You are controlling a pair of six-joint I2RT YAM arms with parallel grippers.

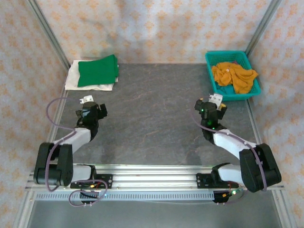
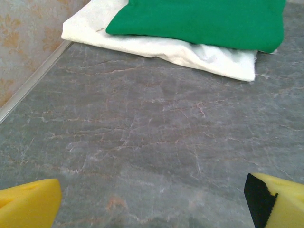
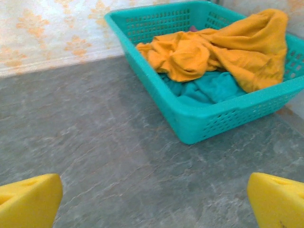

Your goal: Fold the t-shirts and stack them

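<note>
Both arms are hanging low over the worktop at this moment. The left arm is carrying its jaws spread wide with nothing between them, well apart from the basket, across on the opposite side. The right arm is showing the same, jaws wide and empty, hovering near the basket on its front side and looking straight at it.

The green shirt is lying folded flat on top of the cream-white shirt, far across from the basket, level with it along the back. That stack is looking tidy.

Inside the basket the mustard-orange shirts are sitting in a crumpled heap, rising above the rim, with a teal cloth showing underneath.

I'm judging that heap as the next job. The cloth is looking soft, light and limp, so it is going to sag and drape the moment it is lifted, and nothing there is going to break. The shirts are looking tangled, so one may be dragging another along, and a light basket may be shifting too. The best hold is looking like a pinch on the highest bunched fold, away from the basket wall. For folding, shoulders or hem corners are seeming wiser.
</note>
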